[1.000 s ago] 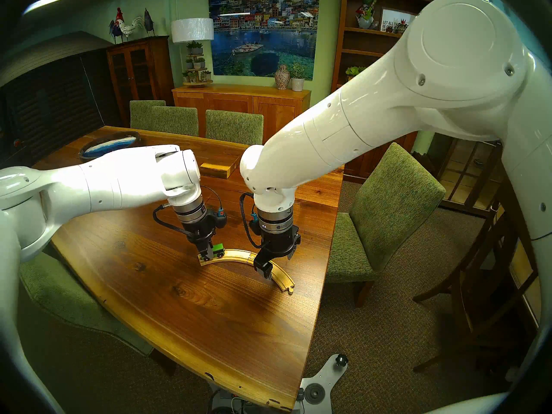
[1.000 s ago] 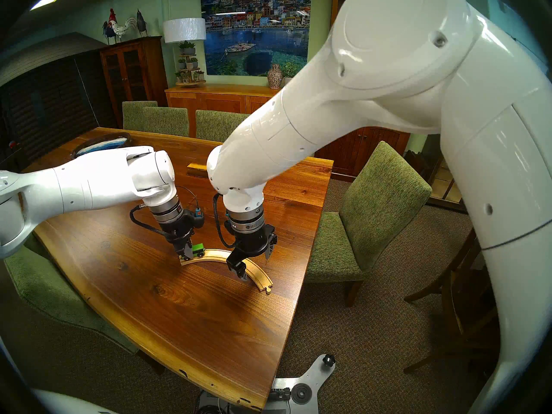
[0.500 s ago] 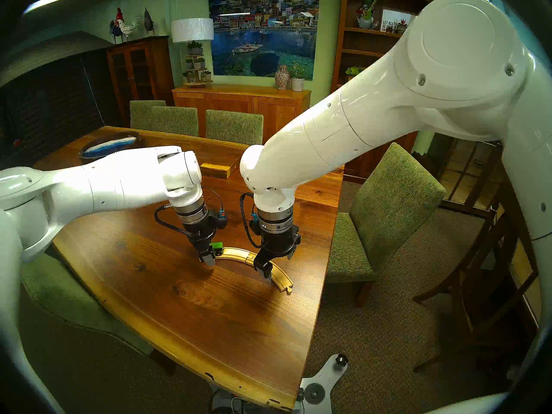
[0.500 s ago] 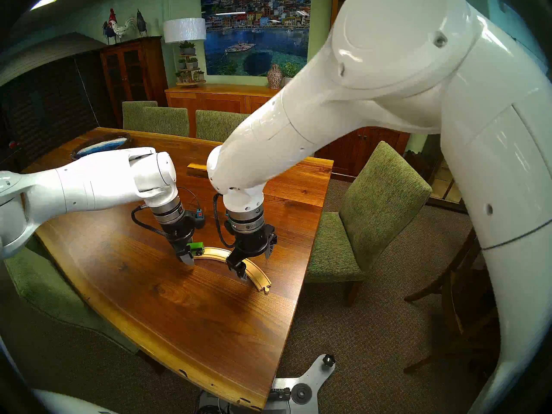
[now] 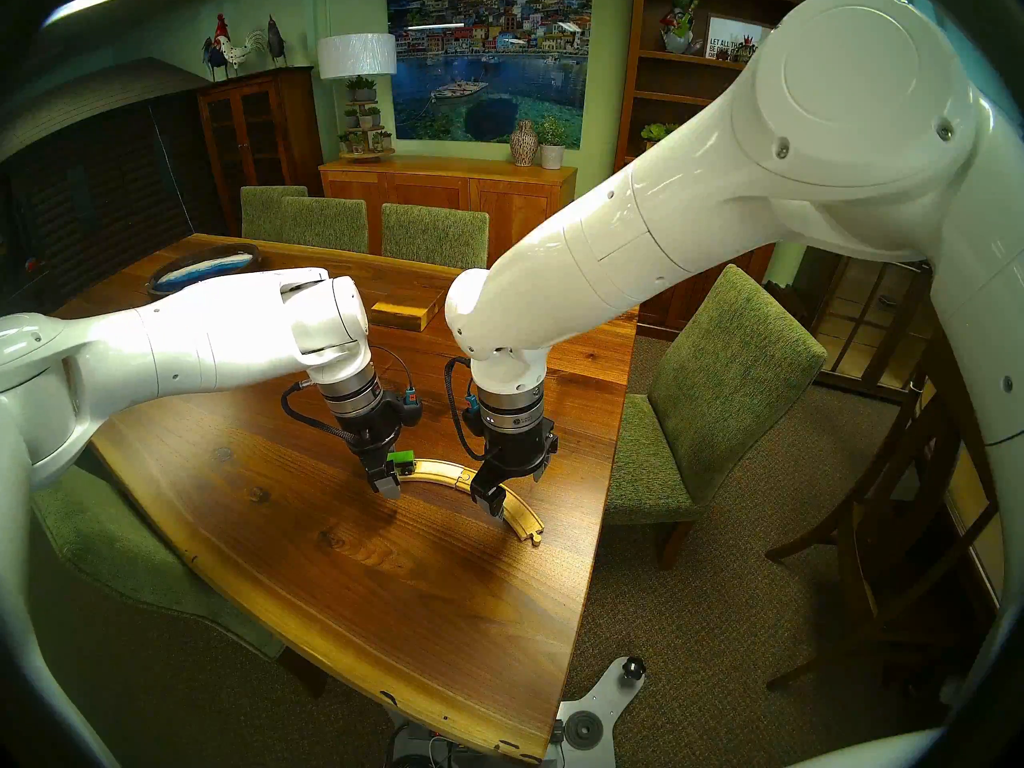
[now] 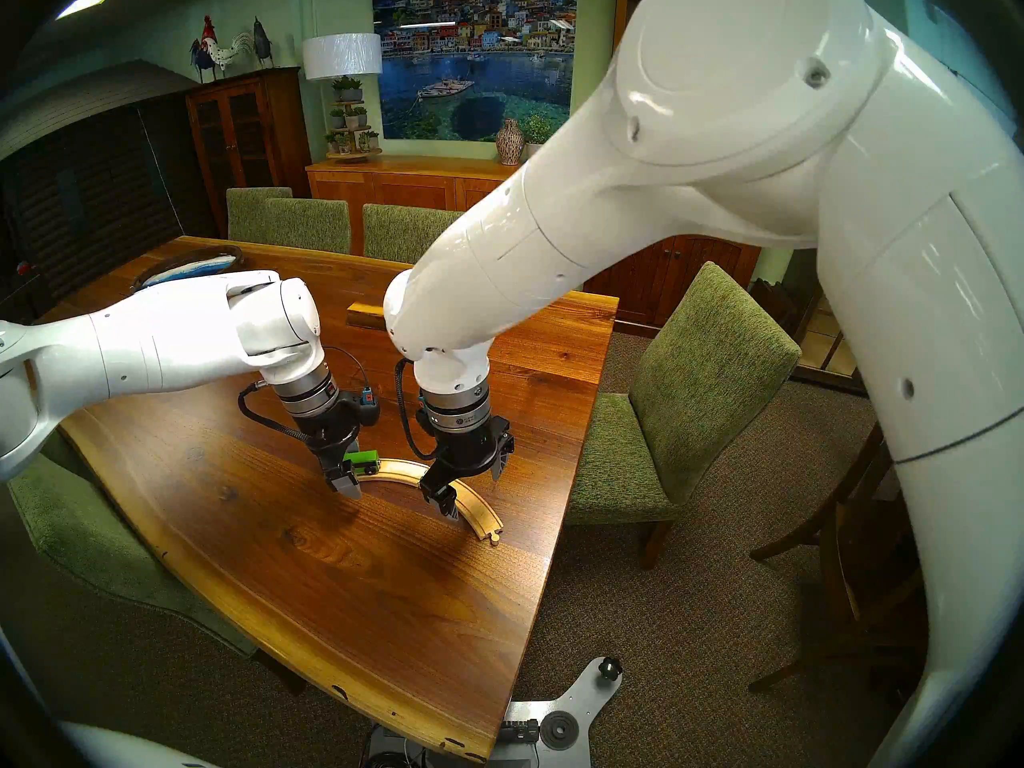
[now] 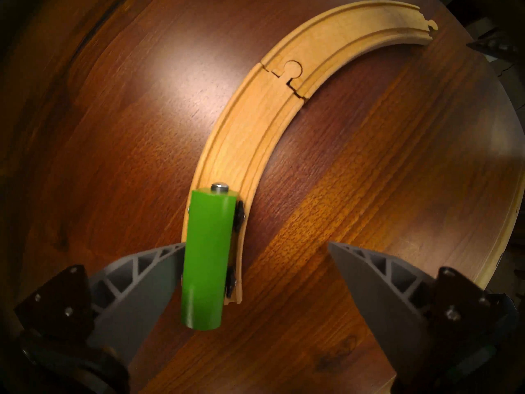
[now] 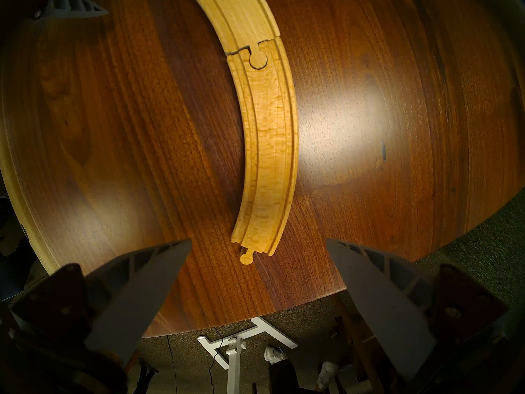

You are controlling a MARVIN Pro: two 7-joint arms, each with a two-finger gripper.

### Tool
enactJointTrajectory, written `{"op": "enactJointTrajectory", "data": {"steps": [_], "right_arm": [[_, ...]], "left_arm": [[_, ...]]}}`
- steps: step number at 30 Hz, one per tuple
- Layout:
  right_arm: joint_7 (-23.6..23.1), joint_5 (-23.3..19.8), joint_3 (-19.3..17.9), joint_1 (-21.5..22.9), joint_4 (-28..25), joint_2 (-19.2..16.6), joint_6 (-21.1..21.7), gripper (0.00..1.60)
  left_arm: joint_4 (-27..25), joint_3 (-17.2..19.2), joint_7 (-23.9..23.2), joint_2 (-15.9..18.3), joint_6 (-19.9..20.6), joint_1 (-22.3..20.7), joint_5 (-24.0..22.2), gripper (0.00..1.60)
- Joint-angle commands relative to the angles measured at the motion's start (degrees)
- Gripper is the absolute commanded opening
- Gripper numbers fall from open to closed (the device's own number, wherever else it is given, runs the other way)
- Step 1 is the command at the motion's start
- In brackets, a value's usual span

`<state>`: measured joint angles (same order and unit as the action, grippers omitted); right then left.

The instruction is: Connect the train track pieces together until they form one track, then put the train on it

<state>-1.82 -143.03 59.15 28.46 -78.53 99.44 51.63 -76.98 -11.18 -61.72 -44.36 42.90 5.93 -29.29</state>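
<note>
While the train [image 7: 208,257] sits on the left end of the track [image 7: 255,123], its long axis lies along the grooves, and the left end effector [image 7: 255,271] hangs directly over it with both fingers spread wide and holding nothing; in the left wrist view one finger [image 7: 142,285] is just beside or touching the train's flank and the other stands well apart on the far side. The right end effector [image 8: 258,271] is likewise wide and empty, poised above the track's other end near the free peg, so the left arm is plainly the nearer one to the train. Both track pieces [image 5: 438,469] are joined peg in hole into one arc on the bench [image 5: 388,584]. I judge the task nearly done, with straight up the cleanest way out. Open bench lies all round the train's end, while the peg end lies nearer the bench's edge [image 8: 241,325]
</note>
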Motion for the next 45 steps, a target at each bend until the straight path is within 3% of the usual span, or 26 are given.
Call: {"op": "enactJointTrajectory", "data": {"steps": [1,14,23,28,29,30,32,33,34,45], "right_arm": [[-0.04,-0.02,-0.22,1.29,0.46,-0.54,0.07,1.6],[-0.03,-0.02,-0.22,1.29,0.46,-0.54,0.07,1.6],[-0.04,-0.01,-0.23,1.32,0.44,-0.56,0.08,1.6],[-0.04,-0.01,-0.24,1.33,0.43,-0.57,0.08,1.6],[-0.04,-0.01,-0.24,1.33,0.42,-0.57,0.08,1.6],[-0.04,-0.01,-0.24,1.33,0.42,-0.58,0.08,1.6],[-0.04,-0.01,-0.25,1.33,0.42,-0.58,0.08,1.6],[-0.04,-0.01,-0.25,1.34,0.42,-0.58,0.08,1.6],[-0.04,-0.01,-0.25,1.34,0.41,-0.58,0.09,1.6],[-0.04,0.0,-0.26,1.33,0.42,-0.59,0.09,1.6]], "left_arm": [[-2.76,2.26,-0.88,2.99,0.29,-3.67,-0.72,1.6],[-1.19,4.03,0.82,4.89,0.9,-4.61,-1.04,1.6],[-0.91,2.52,-0.1,6.96,2.09,-5.08,0.08,1.6],[-3.81,1.34,-0.56,9.76,2.6,-5.11,0.95,1.56],[-4.83,0.85,-0.58,10.58,2.64,-5.01,1.29,1.02],[-5.16,0.67,-0.41,10.83,2.65,-4.88,1.4,0.69],[-5.28,0.41,-0.42,10.9,2.66,-4.74,1.5,0.61],[-5.34,0.29,-0.28,10.95,2.61,-4.58,1.51,0.41],[-5.14,-0.04,-0.15,10.82,2.64,-4.32,1.51,0.04],[-4.34,-0.24,1.15,10.28,1.78,-3.34,0.91,0.0]]}}
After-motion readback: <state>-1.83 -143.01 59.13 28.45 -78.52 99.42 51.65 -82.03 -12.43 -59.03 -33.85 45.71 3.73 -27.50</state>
